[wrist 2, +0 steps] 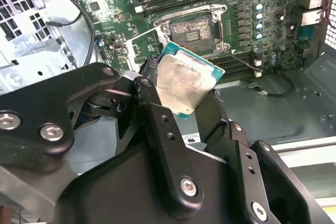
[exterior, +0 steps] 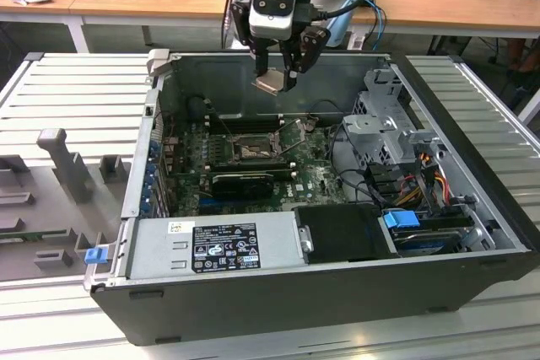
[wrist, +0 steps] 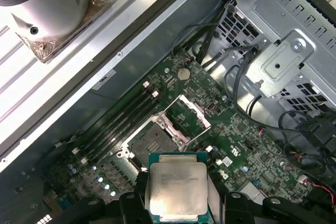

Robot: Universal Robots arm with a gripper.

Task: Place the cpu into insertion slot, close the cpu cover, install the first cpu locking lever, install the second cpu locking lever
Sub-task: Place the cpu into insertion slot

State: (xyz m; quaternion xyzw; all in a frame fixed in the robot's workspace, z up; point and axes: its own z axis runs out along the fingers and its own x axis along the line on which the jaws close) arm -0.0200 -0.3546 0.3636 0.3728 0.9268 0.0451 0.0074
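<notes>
My gripper [exterior: 276, 80] hangs above the open computer case, shut on the cpu [exterior: 270, 83], a flat square chip with a pale silver top. In both wrist views the cpu [wrist 2: 184, 82] [wrist: 177, 187] sits between the black fingers [wrist 2: 157, 124], held by its edges. The insertion slot [exterior: 251, 151] [wrist 2: 192, 32] [wrist: 149, 140] lies bare on the green board, well below the chip. The cpu cover [wrist: 197, 113] stands swung open beside the slot. A thin locking lever [wrist 2: 239, 59] sticks out free at the slot's side.
Memory slots [wrist: 123, 124] run along one side of the slot and a long black card [exterior: 240, 181] along the other. A silver power supply [exterior: 215, 246] fills the case's near edge. A metal drive cage [exterior: 388, 128] and cables [exterior: 413, 179] occupy the exterior view's right.
</notes>
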